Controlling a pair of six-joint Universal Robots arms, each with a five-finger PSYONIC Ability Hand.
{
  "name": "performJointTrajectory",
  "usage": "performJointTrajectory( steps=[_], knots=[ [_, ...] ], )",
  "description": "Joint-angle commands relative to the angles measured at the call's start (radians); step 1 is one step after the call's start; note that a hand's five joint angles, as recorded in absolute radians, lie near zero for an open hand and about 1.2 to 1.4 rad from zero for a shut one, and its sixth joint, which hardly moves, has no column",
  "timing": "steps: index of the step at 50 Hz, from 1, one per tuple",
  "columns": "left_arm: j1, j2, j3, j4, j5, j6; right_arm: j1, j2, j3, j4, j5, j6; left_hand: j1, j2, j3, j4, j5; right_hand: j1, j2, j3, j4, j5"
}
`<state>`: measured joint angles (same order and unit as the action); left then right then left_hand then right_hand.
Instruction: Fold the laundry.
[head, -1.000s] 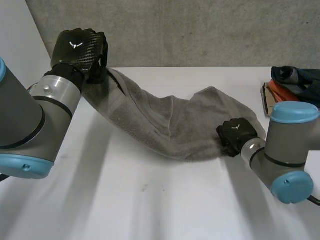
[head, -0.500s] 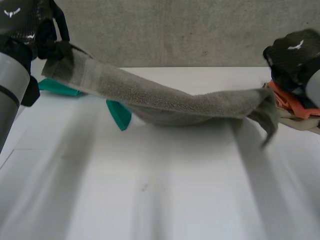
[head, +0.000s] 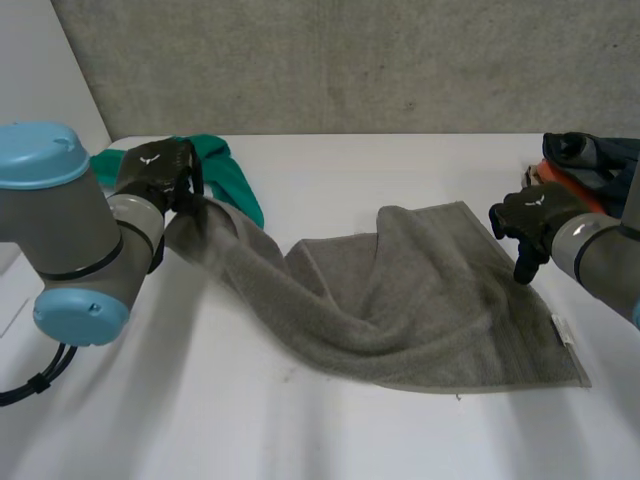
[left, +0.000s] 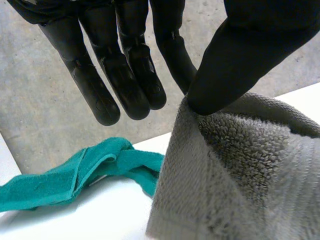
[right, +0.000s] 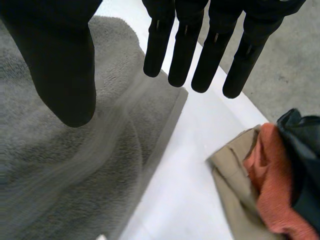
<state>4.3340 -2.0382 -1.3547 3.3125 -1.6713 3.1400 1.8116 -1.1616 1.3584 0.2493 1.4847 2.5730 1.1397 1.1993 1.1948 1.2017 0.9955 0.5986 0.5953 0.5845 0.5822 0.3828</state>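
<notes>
The grey terry towel (head: 430, 300) lies rumpled on the white desk (head: 300, 430), from centre to 4 o'clock. At 10 o'clock the left hand (head: 155, 170) pinches its raised end. At 3 o'clock the right hand (head: 530, 215) hovers, fingers wide, holding nothing. One-sided pulling may drag the towel crooked.

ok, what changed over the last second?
The grey towel went up, then down onto the table. The right hand has let go and hovers open by its far corner; the left hand still pinches the other end. Teal cloth and clothes pile unmoved.
</notes>
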Motion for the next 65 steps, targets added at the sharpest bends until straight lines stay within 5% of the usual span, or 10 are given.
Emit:
performJointTrajectory(
  steps=[1, 6, 11, 17, 21, 30, 34, 41, 60, 65],
  knots=[
    [0.009, -0.019, 0.020, 0.088, 0.002, 0.012, -0.006, -0.182, 0.231, -0.010, -0.115, 0.032, 0.257, 0.197, 0.201, 0.195, 0.226, -0.088, -0.085, -0.074, -0.072, -0.047],
    [0.009, -0.076, 0.029, 0.153, 0.007, 0.018, -0.008, -0.240, 0.353, -0.028, -0.172, 0.016, 0.134, 0.075, 0.079, 0.072, 0.104, -0.091, -0.088, -0.077, -0.074, -0.050],
    [0.010, -0.120, 0.019, 0.187, 0.013, 0.060, -0.026, -0.245, 0.433, -0.071, -0.176, 0.016, -0.631, -0.691, -0.686, -0.693, -0.661, -0.088, -0.085, -0.074, -0.072, -0.047],
    [0.030, -0.073, -0.050, 0.183, 0.054, 0.133, -0.046, -0.243, 0.479, -0.125, -0.179, 0.024, -0.691, -0.751, -0.746, -0.753, -0.722, -0.088, -0.085, -0.074, -0.072, -0.047],
    [0.107, 0.047, -0.164, 0.185, 0.149, 0.175, -0.049, -0.247, 0.501, -0.128, -0.188, 0.029, -0.662, -0.722, -0.717, -0.724, -0.692, -0.088, -0.085, -0.074, -0.072, -0.047],
    [0.283, 0.193, -0.426, 0.180, 0.644, 0.352, -0.051, -0.248, 0.521, -0.133, -0.188, 0.030, -0.386, -0.446, -0.441, -0.448, -0.416, -0.091, -0.088, -0.077, -0.074, -0.050],
    [0.328, 0.173, -0.449, 0.142, 0.757, 0.446, -0.048, -0.244, 0.522, -0.143, -0.188, 0.030, -0.412, -0.472, -0.467, -0.474, -0.443, -0.091, -0.088, -0.077, -0.074, -0.050],
    [0.314, 0.043, -0.414, 0.107, 0.785, 0.502, -0.040, -0.239, 0.531, -0.151, -0.188, 0.030, -0.412, -0.472, -0.468, -0.474, -0.443, -0.091, -0.088, -0.077, -0.074, -0.050],
    [0.092, -0.155, -0.190, 0.102, 0.745, 0.503, -0.049, -0.231, 0.550, -0.180, -0.185, 0.030, -0.521, -0.581, -0.576, -0.583, -0.551, -0.094, -0.091, -0.080, -0.077, -0.053],
    [0.056, -0.217, -0.124, 0.099, 0.670, 0.505, -0.049, -0.211, 0.548, -0.180, -0.185, 0.029, -0.250, -0.309, -0.305, -0.312, -0.280, -0.094, -0.091, -0.080, -0.077, -0.053]
  ],
)
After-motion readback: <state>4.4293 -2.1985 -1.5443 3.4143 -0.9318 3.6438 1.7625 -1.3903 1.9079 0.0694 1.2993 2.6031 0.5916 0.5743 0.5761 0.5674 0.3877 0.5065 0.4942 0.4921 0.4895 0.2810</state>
